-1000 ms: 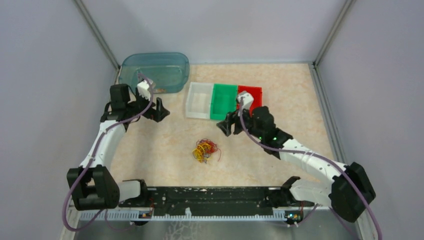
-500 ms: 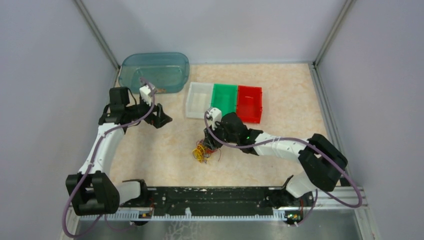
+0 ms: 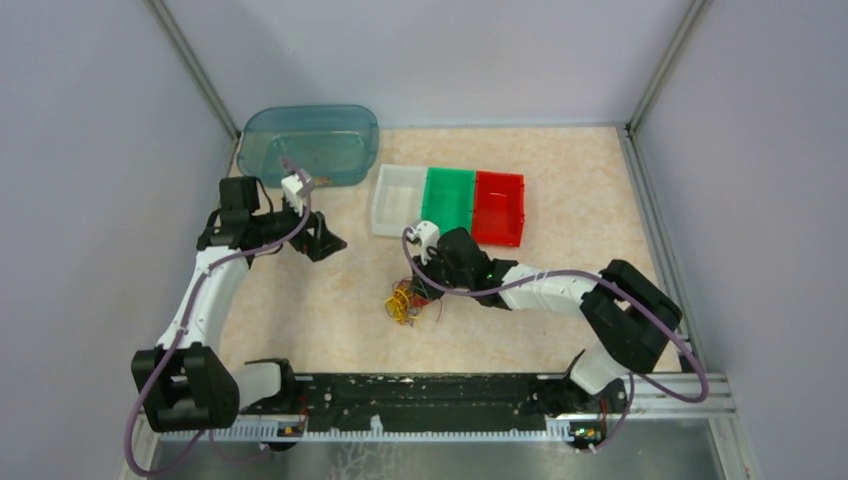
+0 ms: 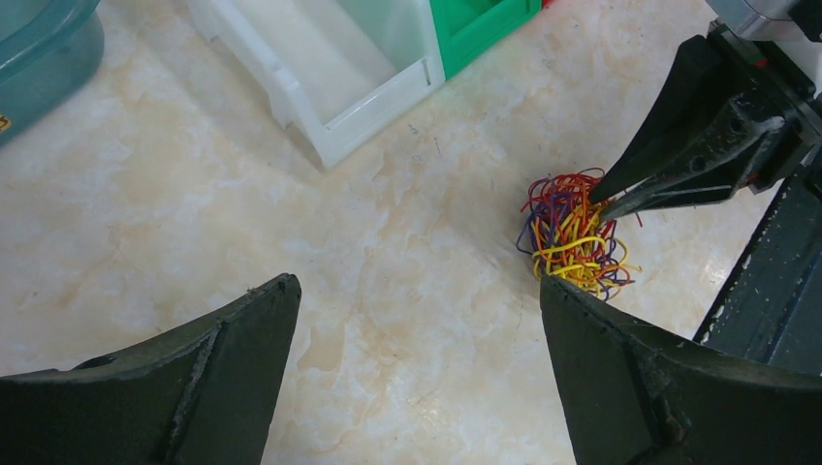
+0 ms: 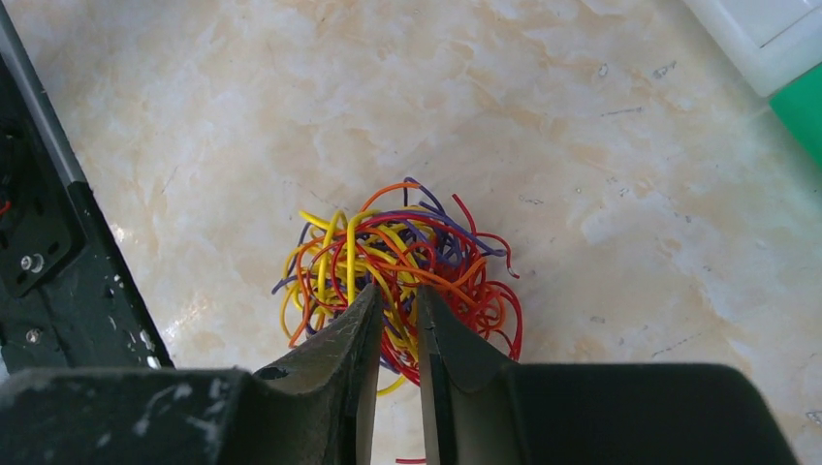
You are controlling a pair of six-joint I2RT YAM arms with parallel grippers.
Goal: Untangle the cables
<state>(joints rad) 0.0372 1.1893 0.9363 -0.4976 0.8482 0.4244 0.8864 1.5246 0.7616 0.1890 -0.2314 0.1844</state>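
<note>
**Item:** cables [image 3: 407, 300]. One tight knot of yellow, red, orange and purple strands, lower centre of the overhead view, lying on the bench [image 3: 560, 200] below the white bin [image 3: 395, 200].

**Right gripper** [image 5: 397, 295]: jaws pinched almost together on a few strands at the knot's middle in its own view.

**Left gripper** [image 4: 417, 281]: spread wide, empty, left of the knot and well apart from it.

**Step, as judged:** taking a hold on the knot.

**Next move:** probably the left gripper takes a second hold, followed by a gentle pull apart.

**Hard to make out:** which strands are caught, where any strand ends, and the knot's underside.
</note>
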